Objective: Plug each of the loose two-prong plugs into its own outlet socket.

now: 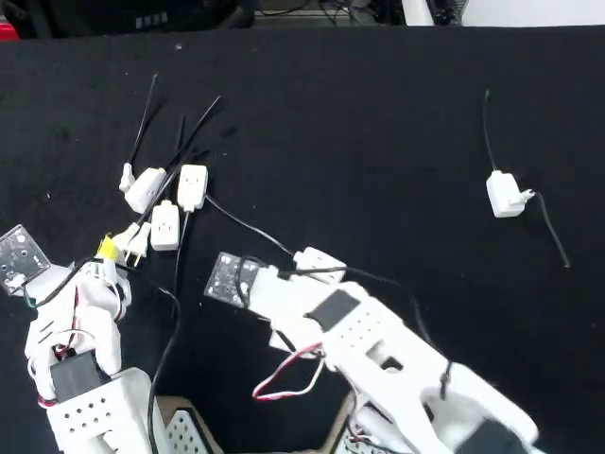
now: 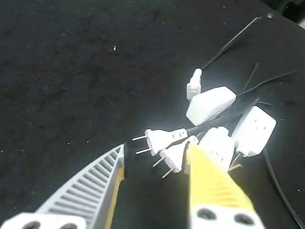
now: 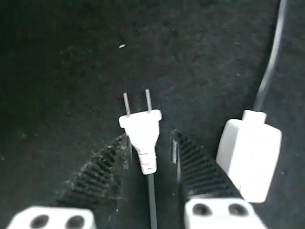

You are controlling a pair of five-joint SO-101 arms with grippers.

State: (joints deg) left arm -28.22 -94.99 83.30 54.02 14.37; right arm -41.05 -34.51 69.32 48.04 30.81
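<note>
on your left, two plugs (image 1: 132, 244) lie just before the socket cluster (image 1: 192, 186). a lone socket (image 1: 506, 194) sits well apart, far right.

White plugs (image 2: 164, 138), white outlet sockets (image 1: 192, 186), black cords (image 1: 246, 227) on black tabletop (image 1: 378, 123). Left claw (image 2: 156, 150) ribbed, one finger (image 2: 214, 186) yellow, the other grey. Right claw (image 3: 149, 138) ribbed black. White arms (image 1: 378, 350), red wire (image 1: 284, 378).

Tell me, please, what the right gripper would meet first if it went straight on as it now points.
Probably the two-prong plug, lying between the open fingers of the right gripper; beyond it lies black table.
</note>
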